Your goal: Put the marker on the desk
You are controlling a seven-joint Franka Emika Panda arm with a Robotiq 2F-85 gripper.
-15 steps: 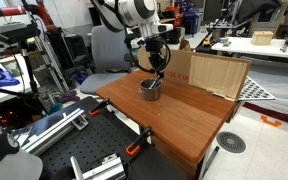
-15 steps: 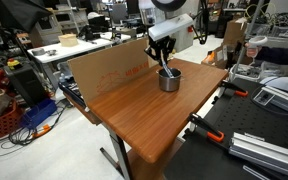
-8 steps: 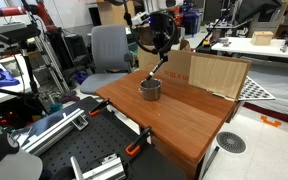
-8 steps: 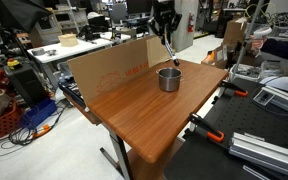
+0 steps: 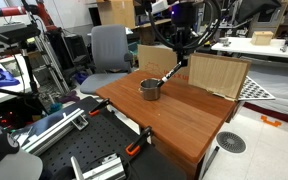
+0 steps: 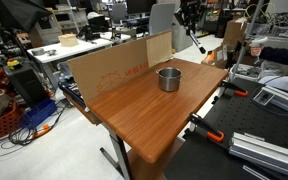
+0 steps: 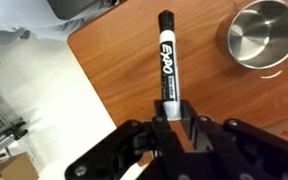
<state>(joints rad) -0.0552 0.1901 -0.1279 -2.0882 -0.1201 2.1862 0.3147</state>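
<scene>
Hanging high by the surface (image 7: 114,70) edge, pinching the marker (image 7: 166,60) between narrow fingers (image 7: 190,128). Open wood below, cup (image 7: 262,32) aside.

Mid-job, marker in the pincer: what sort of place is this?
Probably a robotics lab or workshop: aluminium rails beside the wooden desk, an office chair, and equipment-cluttered benches behind.

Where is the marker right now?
In the wrist view the marker is gripped in the end effector, above the desk, with the metal cup to its right.
</scene>
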